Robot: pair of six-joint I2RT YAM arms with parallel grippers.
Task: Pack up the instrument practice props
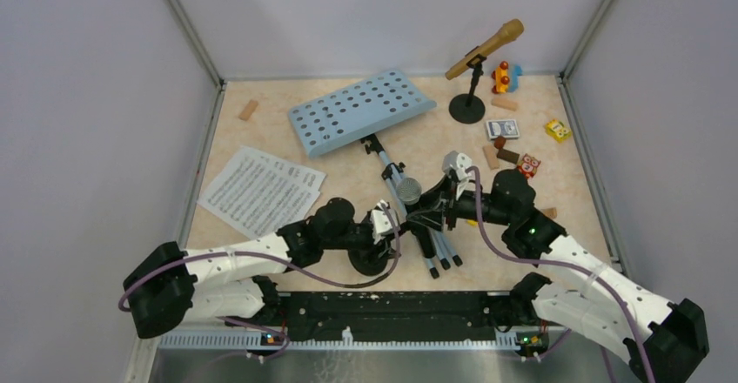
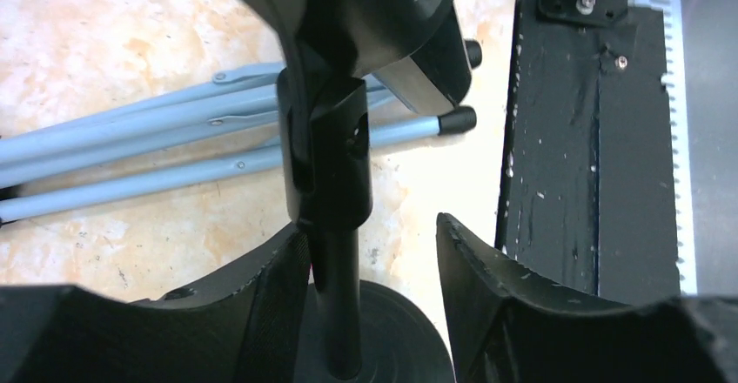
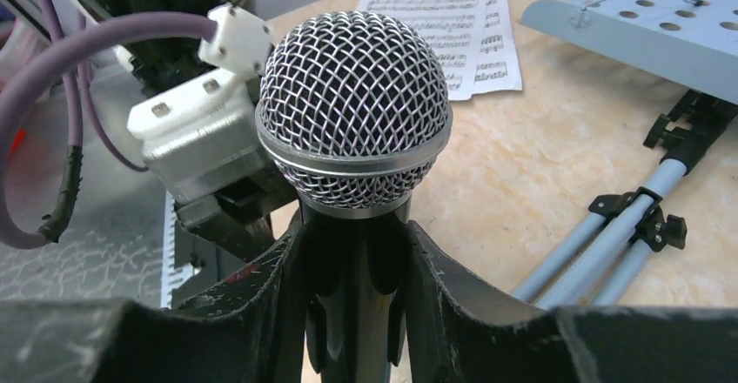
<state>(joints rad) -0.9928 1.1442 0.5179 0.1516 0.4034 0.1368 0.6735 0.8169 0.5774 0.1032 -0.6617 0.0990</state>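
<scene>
Right fingers: matte black, scuffed, pressed narrow against both sides of the black microphone, just below its rounded silver wire-mesh head; item located centre-front of the scene. Left fingers: standing wide, holding nothing, one close beside the slim black stem of the mic holder, which has a glossy clip above and a round flat base below. Step judged: parting microphone from holder. Next move likely calls for a straight pull out of the clip while the holder is steadied. Beyond: grey tubular tripod legs, folded, lying flat; light blue hole-punched music desk; white printed music sheets; gold microphone clipped to a second holder, far right; beige marbled surface.
</scene>
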